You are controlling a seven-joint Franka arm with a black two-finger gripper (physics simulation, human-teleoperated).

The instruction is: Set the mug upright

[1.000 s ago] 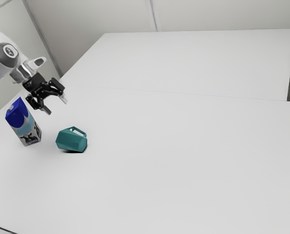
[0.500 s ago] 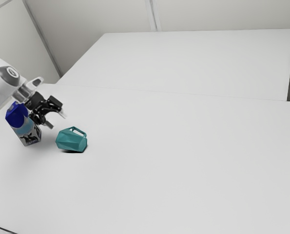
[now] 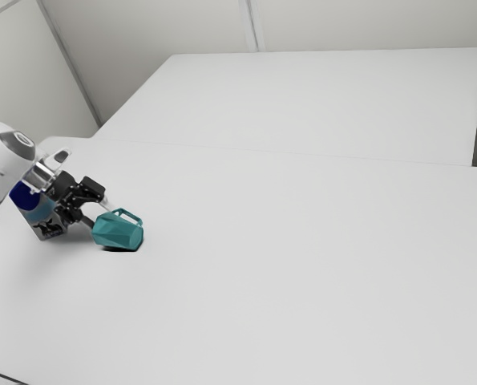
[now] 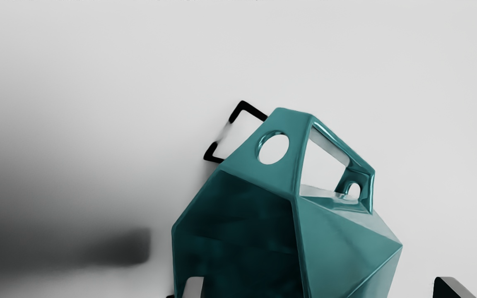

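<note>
Lower and nearer the mug than half a second ago, the hand has come down toward it, while the mug has stayed put. It lies on its side on the worktop, toward the exterior view's left, its mouth facing the hand and its handle raised. A carton stands farther left in that view. The hand is wide, holding nothing; in the wrist view one fingertip overlaps the dark mouth, though whether it touches, one cannot tell. The step in hand looks like lining up a grasp. Next, probably, both fingers need to straddle the rim or body before closing, then tip the mouth upward.
</note>
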